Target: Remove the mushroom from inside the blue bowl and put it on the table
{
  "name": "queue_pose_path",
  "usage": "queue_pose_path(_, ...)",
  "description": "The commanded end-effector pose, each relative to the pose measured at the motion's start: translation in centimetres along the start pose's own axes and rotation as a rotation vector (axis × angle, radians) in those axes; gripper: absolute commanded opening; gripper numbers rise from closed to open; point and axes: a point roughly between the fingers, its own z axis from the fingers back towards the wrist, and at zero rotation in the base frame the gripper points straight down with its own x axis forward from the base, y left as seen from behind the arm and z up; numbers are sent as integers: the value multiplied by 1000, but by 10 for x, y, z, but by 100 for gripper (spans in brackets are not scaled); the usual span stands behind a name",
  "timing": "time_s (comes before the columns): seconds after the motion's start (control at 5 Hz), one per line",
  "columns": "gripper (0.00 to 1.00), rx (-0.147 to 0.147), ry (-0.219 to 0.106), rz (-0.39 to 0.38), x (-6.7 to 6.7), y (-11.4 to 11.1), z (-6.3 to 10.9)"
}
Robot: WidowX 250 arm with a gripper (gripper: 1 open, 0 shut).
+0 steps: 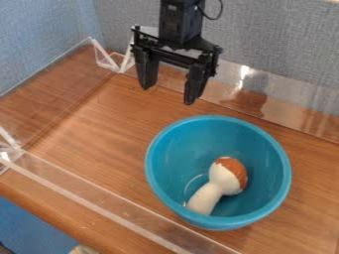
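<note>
Find a black gripper at top centre, hanging over the table near its far edge, pointing down with fingers spread wide. See reddish-brown wood grain across the tabletop, with low clear acrylic walls along its edges. Below the gripper and to the right in the view, find a round, deep, glossy turquoise bowl, set between the far edge and the near edge, well apart from the far left corner. Inside the bowl, find the mushroom, lying tilted, with its orange-brown cap toward the far right side of the bowl and its thick cream-white stem slanting down toward the near left side. Behind the table, see a speckled grey panel, with a bluish one at far left.
</note>
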Motion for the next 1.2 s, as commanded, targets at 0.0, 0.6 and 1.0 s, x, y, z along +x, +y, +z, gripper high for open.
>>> queue_pose_path(0.0,100,1,7,-36,-6,-10,0)
queue_pose_path(0.6,100,13,14,-286,-39,-70,-35)
queue_pose_path(1.0,100,25,-7,-381,-47,-93,-45)
